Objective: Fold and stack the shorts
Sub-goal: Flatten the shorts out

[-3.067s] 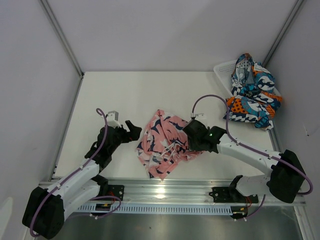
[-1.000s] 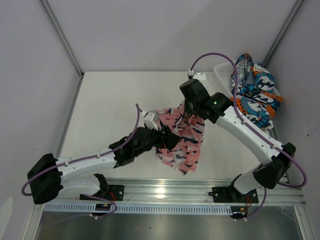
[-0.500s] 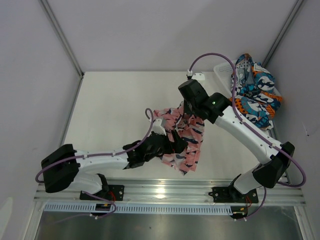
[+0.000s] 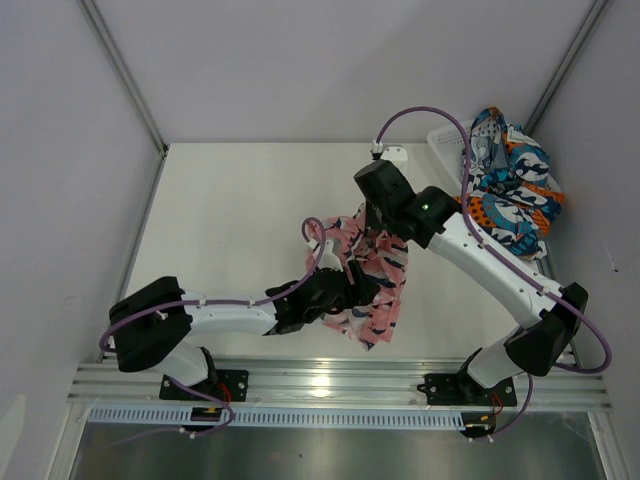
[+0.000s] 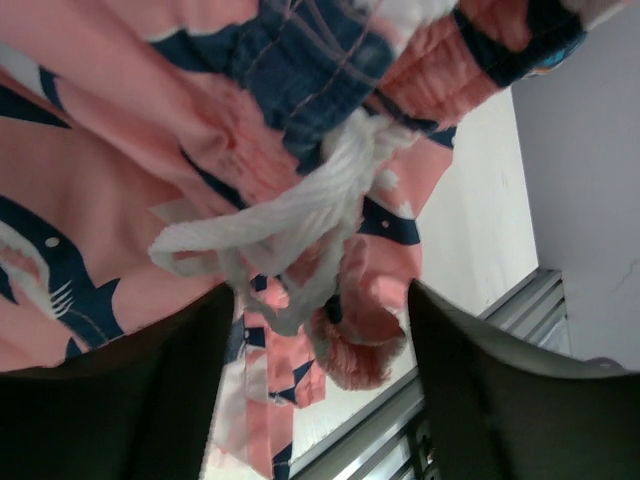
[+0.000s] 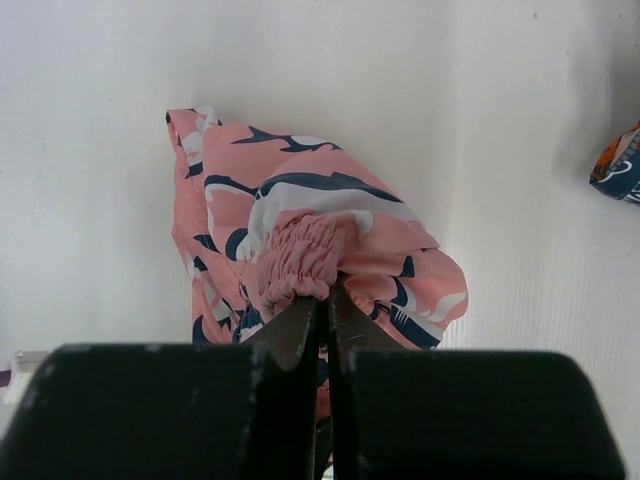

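Hanging from the right pincer (image 6: pixel 328 292), pink shorts (image 6: pixel 300 215) drape inside the left pincer (image 5: pixel 315 300).

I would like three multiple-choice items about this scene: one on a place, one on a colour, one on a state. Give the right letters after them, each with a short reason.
1. Where are the blue, teal and orange shorts?
A. hanging from the right tool
B. under the pink shorts
C. piled in the white mesh basket

2. What colour is the drawstring of the pink shorts?
A. white
B. black
C. yellow

3. What is the state of the right tool?
A. open, with nothing in it
B. shut on the pink shorts at their elastic waistband
C. shut on the basket's rim

Key:
1 C: the top view shows them heaped in the basket at the far right corner.
2 A: the left wrist view shows a white cord against the pink cloth.
3 B: the right wrist view shows the fingers together, pinching the gathered waistband.
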You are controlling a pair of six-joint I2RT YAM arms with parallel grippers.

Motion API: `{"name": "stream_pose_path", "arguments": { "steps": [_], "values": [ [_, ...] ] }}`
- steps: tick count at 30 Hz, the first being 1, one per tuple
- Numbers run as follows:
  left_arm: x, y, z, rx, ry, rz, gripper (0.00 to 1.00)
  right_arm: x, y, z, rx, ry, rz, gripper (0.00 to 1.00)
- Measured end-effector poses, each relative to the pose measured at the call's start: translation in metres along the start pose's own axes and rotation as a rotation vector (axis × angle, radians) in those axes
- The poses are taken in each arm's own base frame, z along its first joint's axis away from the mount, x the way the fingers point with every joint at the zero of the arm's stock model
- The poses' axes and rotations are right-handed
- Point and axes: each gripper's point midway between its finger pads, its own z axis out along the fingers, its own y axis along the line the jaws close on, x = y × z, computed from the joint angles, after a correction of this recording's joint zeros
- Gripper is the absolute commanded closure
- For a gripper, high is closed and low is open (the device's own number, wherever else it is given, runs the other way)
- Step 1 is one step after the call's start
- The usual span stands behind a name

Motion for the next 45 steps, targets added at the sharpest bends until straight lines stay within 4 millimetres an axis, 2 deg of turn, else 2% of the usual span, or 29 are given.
{"name": "stream_pose_path", "arguments": {
  "steps": [1, 3, 4, 7, 11, 13, 15, 19, 21, 24, 27, 31, 36, 38, 41, 45],
  "values": [
    [-0.001, -0.002, 0.001, 0.002, -0.005, 0.003, 0.46, 0.000, 0.000, 0.000, 0.000, 0.000, 0.000, 1.00],
    [-0.004, -0.004, 0.003, 0.006, -0.016, 0.013, 0.60, 0.002, 0.000, 0.001, 0.001, 0.002, -0.001, 1.00],
    [-0.006, -0.006, 0.004, 0.006, -0.023, 0.020, 0.77, 0.003, 0.000, 0.002, 0.003, 0.005, -0.003, 1.00],
    [-0.011, -0.010, 0.005, 0.006, -0.035, 0.050, 1.00, 0.006, -0.002, 0.004, 0.012, 0.008, -0.007, 1.00],
    [-0.020, -0.009, -0.002, -0.019, -0.039, 0.152, 1.00, 0.002, -0.010, 0.003, 0.030, -0.006, -0.005, 1.00],
    [-0.032, -0.005, -0.018, -0.052, -0.044, 0.232, 1.00, -0.005, -0.019, 0.003, 0.049, -0.021, -0.007, 1.00],
    [-0.053, -0.006, -0.038, -0.095, -0.066, 0.307, 1.00, -0.013, -0.033, 0.004, 0.081, -0.040, -0.003, 1.00],
    [-0.131, -0.041, -0.095, -0.127, -0.205, 0.389, 1.00, -0.039, -0.055, 0.000, 0.121, -0.085, 0.025, 1.00],
    [-0.169, -0.061, -0.130, -0.114, -0.282, 0.404, 1.00, -0.060, -0.054, -0.012, 0.102, -0.129, 0.045, 1.00],
    [-0.206, -0.082, -0.178, -0.065, -0.351, 0.420, 1.00, -0.093, -0.039, -0.045, 0.019, -0.221, 0.071, 1.00],
    [-0.223, -0.094, -0.215, -0.003, -0.371, 0.453, 1.00, -0.106, -0.024, -0.091, -0.098, -0.298, 0.068, 1.00],
    [-0.223, -0.108, -0.257, 0.140, -0.347, 0.501, 1.00, -0.110, -0.014, -0.173, -0.318, -0.395, 0.078, 1.00],
    [-0.218, -0.140, -0.319, 0.432, -0.336, 0.543, 1.00, -0.112, -0.018, -0.272, -0.650, -0.515, 0.101, 1.00],
    [-0.217, -0.155, -0.345, 0.542, -0.341, 0.558, 1.00, -0.109, -0.017, -0.303, -0.769, -0.546, 0.091, 1.00],
    [-0.219, -0.170, -0.374, 0.653, -0.350, 0.574, 1.00, -0.106, -0.017, -0.331, -0.877, -0.568, 0.073, 1.00],
    [-0.218, -0.179, -0.396, 0.729, -0.336, 0.589, 1.00, -0.105, -0.013, -0.350, -0.955, -0.570, 0.064, 1.00]
  ]
}}
